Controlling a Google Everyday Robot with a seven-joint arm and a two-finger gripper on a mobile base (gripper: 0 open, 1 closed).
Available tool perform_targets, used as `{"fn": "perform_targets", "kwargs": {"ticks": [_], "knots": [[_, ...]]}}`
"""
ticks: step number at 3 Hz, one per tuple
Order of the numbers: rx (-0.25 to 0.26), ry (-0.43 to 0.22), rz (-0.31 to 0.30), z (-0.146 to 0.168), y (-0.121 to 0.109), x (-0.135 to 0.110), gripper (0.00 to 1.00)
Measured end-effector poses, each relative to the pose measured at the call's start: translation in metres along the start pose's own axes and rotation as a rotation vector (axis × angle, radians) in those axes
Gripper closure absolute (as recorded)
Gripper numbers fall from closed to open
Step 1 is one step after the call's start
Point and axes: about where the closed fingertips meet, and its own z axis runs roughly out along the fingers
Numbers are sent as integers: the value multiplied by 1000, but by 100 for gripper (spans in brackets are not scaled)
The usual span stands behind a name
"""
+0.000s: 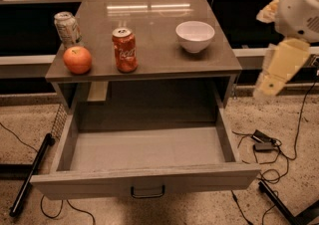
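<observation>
Claw [273,77] hangs right of the bowl [195,35], well apart; wide open. The bowl sits on the counter [159,20]. Left of the bowl: red can [124,50], apple [77,59], silver can [67,28]. Below the bowl, a drawer [144,181] stands open.

Looks like a robotics lab or test bay, not anybody's home. There's a speckled hard floor [40,114] with loose cables [286,159] and a power brick [263,142] lying past the right edge of the open drawer [144,181], plus a black pole [29,175] by its front left corner. The plain grey cabinet [149,67] stands on its own, with a long grey ledge [30,59] running behind it. The robot's gripper [266,85] hangs just off the cabinet's right side, near the top's front right corner.
</observation>
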Motion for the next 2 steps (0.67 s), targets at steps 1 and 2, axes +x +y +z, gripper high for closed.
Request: {"fn": "perform_targets", "kwargs": {"ticks": [1,2], "knots": [[-14,-143,-45,21,-43,-61,0],[-12,-295,-23,44,-91,-126,0]]}}
